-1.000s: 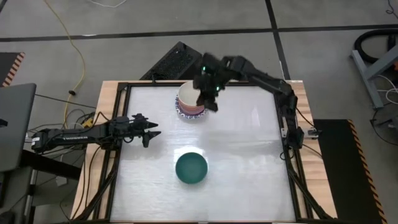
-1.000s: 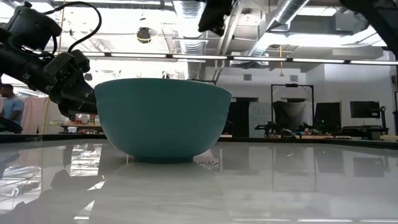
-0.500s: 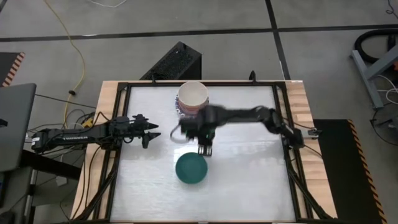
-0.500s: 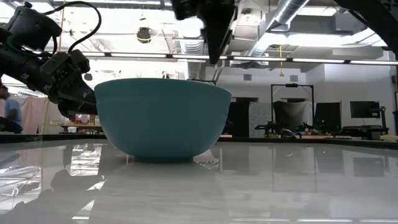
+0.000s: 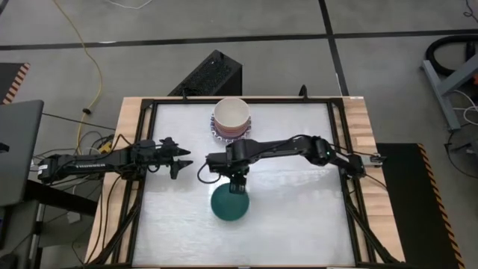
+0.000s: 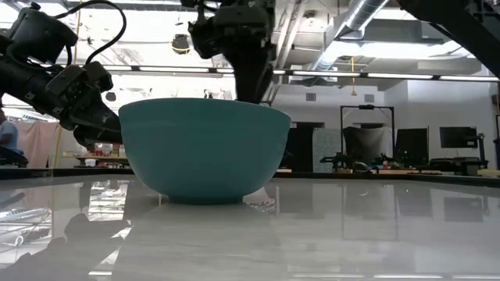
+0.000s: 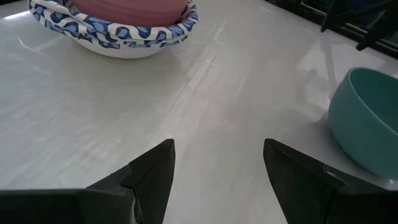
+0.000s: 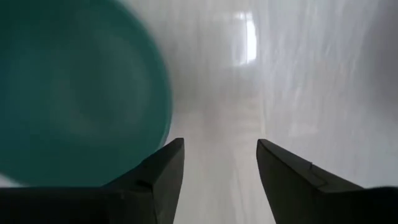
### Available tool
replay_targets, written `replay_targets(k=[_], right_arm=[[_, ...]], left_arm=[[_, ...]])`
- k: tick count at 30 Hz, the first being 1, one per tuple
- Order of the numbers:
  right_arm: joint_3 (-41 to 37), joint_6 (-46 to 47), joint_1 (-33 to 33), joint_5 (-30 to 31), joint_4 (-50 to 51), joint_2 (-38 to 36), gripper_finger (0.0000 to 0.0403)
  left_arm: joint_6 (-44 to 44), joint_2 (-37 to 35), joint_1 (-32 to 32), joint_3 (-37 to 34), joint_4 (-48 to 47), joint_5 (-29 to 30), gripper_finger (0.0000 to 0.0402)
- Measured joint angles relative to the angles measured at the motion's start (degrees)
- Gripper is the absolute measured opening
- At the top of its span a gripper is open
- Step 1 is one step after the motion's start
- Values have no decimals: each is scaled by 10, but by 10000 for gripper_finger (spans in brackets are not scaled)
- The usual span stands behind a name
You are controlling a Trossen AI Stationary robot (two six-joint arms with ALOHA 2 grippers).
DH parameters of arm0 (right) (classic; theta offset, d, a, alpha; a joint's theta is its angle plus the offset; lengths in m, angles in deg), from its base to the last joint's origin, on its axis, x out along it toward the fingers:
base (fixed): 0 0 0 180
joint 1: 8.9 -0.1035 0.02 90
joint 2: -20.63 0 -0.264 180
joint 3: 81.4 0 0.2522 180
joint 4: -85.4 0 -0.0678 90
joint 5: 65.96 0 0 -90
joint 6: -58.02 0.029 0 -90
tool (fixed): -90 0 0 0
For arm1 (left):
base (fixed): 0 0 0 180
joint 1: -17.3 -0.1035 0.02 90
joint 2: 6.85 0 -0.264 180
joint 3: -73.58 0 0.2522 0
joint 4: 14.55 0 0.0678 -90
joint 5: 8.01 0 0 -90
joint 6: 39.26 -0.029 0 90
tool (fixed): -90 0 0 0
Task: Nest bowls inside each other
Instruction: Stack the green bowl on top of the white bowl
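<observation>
The dark green bowl (image 5: 229,203) sits alone, upright and empty, toward the near middle of the white table (image 5: 299,217), well apart from the stack of nested bowls (image 5: 231,119) at the far edge, whose top bowl is cream inside over a pink one and a blue-patterned white one. The right gripper (image 5: 237,184) hangs just above the green bowl's far rim, its fingers spread wide and holding nothing; in its own wrist view the fingers (image 8: 163,180) straddle bare table beside the bowl's edge rather than the rim itself. To take the bowl cleanly, the gripper would do best to shift so that one finger drops inside the wall and the other outside, pinch the rim squarely, then lift straight up before carrying it over the stack and lowering it centred into the cream bowl. A shallow bite on the curved wall risks the bowl tipping or sliding on the glossy surface. The left gripper (image 5: 178,159) waits near the table's left edge, fingers apart and empty, clear of both bowl and stack.
</observation>
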Motion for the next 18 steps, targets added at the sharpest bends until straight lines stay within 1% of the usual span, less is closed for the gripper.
replay_targets(k=[7,12,18], right_arm=[[0,-10,4,-1,-40,0,222],[0,-33,-4,-25,-75,0,222],[-7,-45,-7,-29,-93,0,221]], left_arm=[[0,0,0,0,0,0,235],[1,0,0,0,0,0,235],[1,0,0,0,0,1,235]])
